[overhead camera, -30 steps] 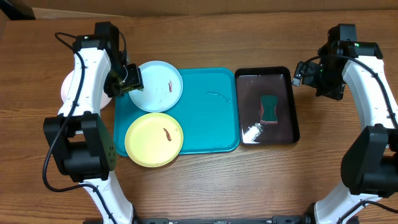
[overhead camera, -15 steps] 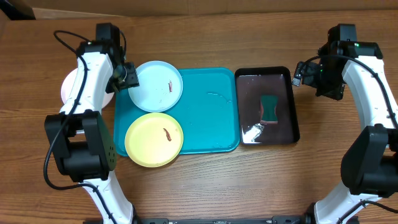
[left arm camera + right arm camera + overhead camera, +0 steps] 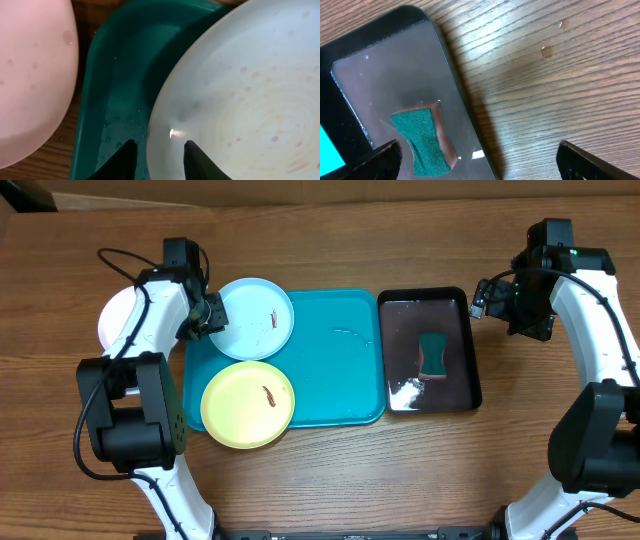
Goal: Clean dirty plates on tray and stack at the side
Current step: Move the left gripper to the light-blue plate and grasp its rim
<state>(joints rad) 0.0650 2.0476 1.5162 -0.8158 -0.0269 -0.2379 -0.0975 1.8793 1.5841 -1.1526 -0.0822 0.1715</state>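
Cyan plate (image 3: 256,318) sits at the tray's (image 3: 340,375) back left corner. Its left rim lies between the half-open fingers of my left gripper (image 3: 156,162), not pinched yet. My right gripper (image 3: 480,162) gapes wide, empty.

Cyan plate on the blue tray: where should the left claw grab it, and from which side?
Pinch the thin left rim of the light cyan plate from above with the left claw, one finger inside, one outside. Bare tray floor lies beside that edge; the yellow-green plate crowds the near side.
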